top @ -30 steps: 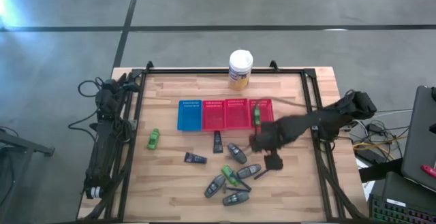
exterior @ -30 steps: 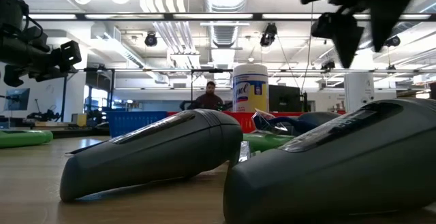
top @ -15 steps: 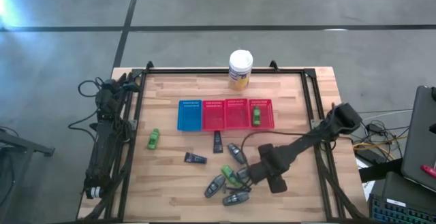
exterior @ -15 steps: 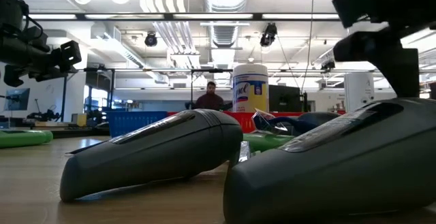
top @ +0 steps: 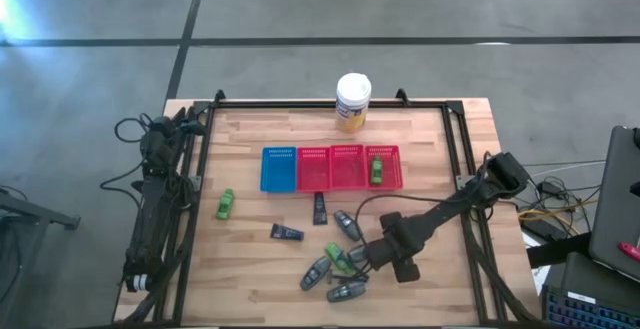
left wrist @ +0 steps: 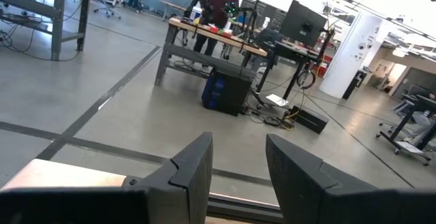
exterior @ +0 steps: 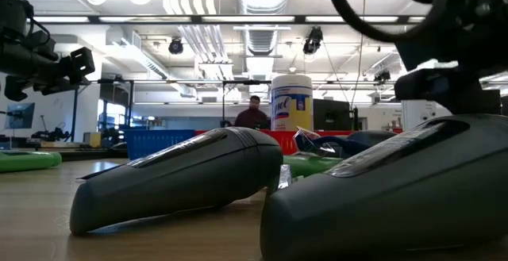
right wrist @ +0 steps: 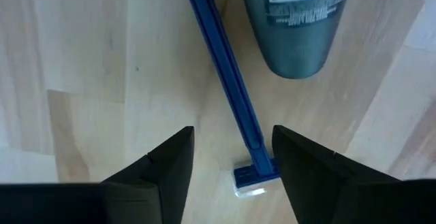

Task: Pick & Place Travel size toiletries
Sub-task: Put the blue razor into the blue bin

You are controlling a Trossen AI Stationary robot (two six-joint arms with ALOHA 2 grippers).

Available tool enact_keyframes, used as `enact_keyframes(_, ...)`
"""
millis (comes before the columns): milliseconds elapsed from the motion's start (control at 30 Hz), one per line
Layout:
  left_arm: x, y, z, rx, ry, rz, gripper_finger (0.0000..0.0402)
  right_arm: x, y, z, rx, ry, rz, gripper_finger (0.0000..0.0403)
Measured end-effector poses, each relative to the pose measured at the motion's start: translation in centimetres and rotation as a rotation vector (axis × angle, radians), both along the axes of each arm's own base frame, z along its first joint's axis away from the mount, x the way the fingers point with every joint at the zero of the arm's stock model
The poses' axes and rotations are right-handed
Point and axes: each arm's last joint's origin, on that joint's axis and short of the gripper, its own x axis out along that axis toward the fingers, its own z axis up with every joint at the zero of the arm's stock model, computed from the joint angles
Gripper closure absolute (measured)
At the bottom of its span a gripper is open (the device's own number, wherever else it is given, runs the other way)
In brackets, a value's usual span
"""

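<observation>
Looking straight down, the high view shows the right jaws (top: pixel 378 257) low over the clutter of toiletries (top: pixel 345 254) at the near middle of the bench (top: pixel 250 134), presumably set there for a pick; one green bottle (top: pixel 376 172) already lies in a red basket (top: pixel 384 165), well beyond the jaws. The left arm (top: pixel 150 219) waits folded along the bench's edge.

The low view fills with two grey tubes (exterior: pixel 178 178) lying flat, and shows the canister (exterior: pixel 291 102) upright behind them.

The left wrist view shows its jaws (left wrist: pixel 238 176) spread on nothing, aimed off the bench toward the room.

The right wrist view gives what the others hide: a thin blue razor (right wrist: pixel 231 101) lies lengthwise between the spread jaws, its head nearest them, not yet pinched. A grey tube (right wrist: pixel 294 26) rests just beyond, beside the handle.
</observation>
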Motion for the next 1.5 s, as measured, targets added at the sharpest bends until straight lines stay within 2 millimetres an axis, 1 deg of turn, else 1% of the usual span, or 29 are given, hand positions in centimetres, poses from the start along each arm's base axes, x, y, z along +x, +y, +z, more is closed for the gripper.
enact_keyframes(167,0.0,0.0,0.0,0.0,0.0,0.0,0.0259,-0.9,-0.5,-1.2,-0.019,0.034,0.011,0.023)
enact_keyframes(300,0.0,0.0,0.0,0.0,0.0,0.0,0.0259,-1.2,-0.8,-1.8,-0.025,0.04,0.015,0.0253)
enact_keyframes(633,0.0,0.0,0.0,0.0,0.0,0.0,0.0259,-1.4,-1.2,-2.4,-0.009,0.026,0.017,0.0329)
enact_keyframes(767,0.0,0.0,0.0,0.0,0.0,0.0,0.0259,-1.3,-1.3,-2.3,-0.004,0.029,-0.006,0.0363)
enact_keyframes(867,0.0,0.0,0.0,0.0,0.0,0.0,0.0259,-1.0,-1.5,-1.8,0.007,0.027,-0.027,0.0374)
enact_keyframes(967,0.0,0.0,0.0,0.0,0.0,0.0,0.0259,-0.4,-1.7,-0.9,0.034,-0.011,-0.075,0.0374)
enact_keyframes(1133,0.0,0.0,0.0,0.001,0.0,0.0,0.0259,-0.3,-2.7,1.0,0.041,-0.019,-0.203,0.0367)
enact_keyframes(1267,0.0,0.0,0.0,0.0,0.0,0.0,0.0259,-0.3,-3.9,2.8,0.04,-0.02,-0.323,0.037)
enact_keyframes(1367,0.0,0.0,0.0,0.0,0.0,0.0,0.0259,0.0,-5.0,3.5,0.044,-0.027,-0.429,0.037)
enact_keyframes(1500,0.0,0.0,0.0,0.0,0.0,0.0,0.0259,1.1,-6.7,4.7,0.029,-0.082,-0.602,0.0369)
